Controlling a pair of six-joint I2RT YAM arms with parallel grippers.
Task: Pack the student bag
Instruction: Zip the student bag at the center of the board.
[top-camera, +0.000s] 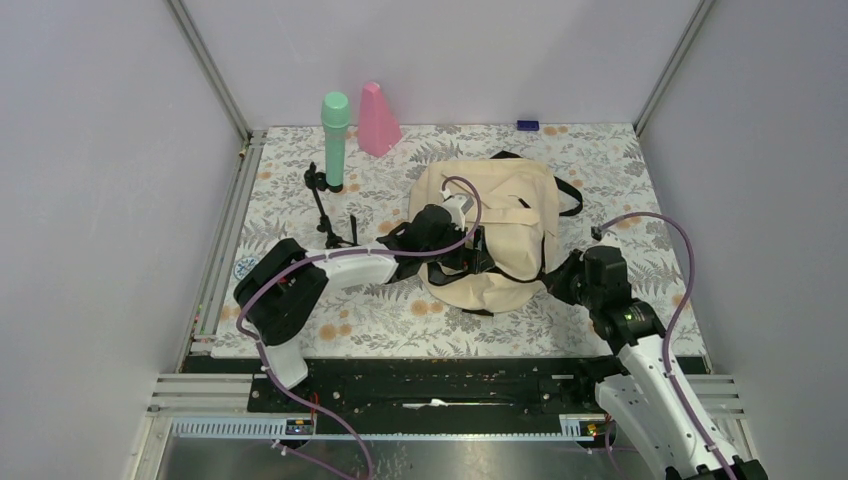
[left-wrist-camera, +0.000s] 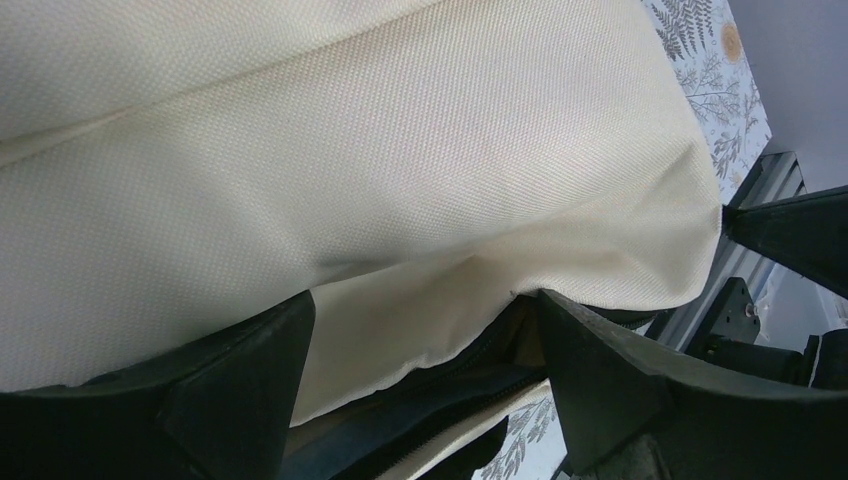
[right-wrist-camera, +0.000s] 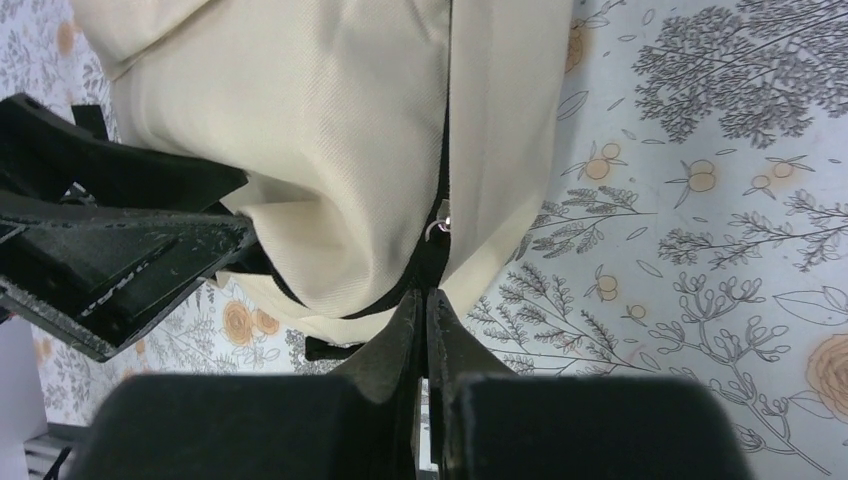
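The student bag (top-camera: 495, 225), a cream backpack with black straps, lies in the middle of the flowered table. My left gripper (top-camera: 468, 256) is at the bag's near left side. In the left wrist view (left-wrist-camera: 425, 390) its jaws stand wide apart around the cream flap (left-wrist-camera: 400, 170), with the black zipper opening (left-wrist-camera: 440, 385) between the fingers (left-wrist-camera: 240, 390). My right gripper (top-camera: 556, 280) is at the bag's near right corner. In the right wrist view (right-wrist-camera: 426, 305) its fingers are pressed together, their tips on the bag's black zipper trim (right-wrist-camera: 436, 255), just below a small metal zipper pull (right-wrist-camera: 440, 226).
A green cylinder (top-camera: 335, 140) and a pink cone-shaped item (top-camera: 378, 120) stand at the back left. A small black stand (top-camera: 325, 205) is left of the bag. A small blue item (top-camera: 527, 125) lies at the back edge. Walls enclose three sides.
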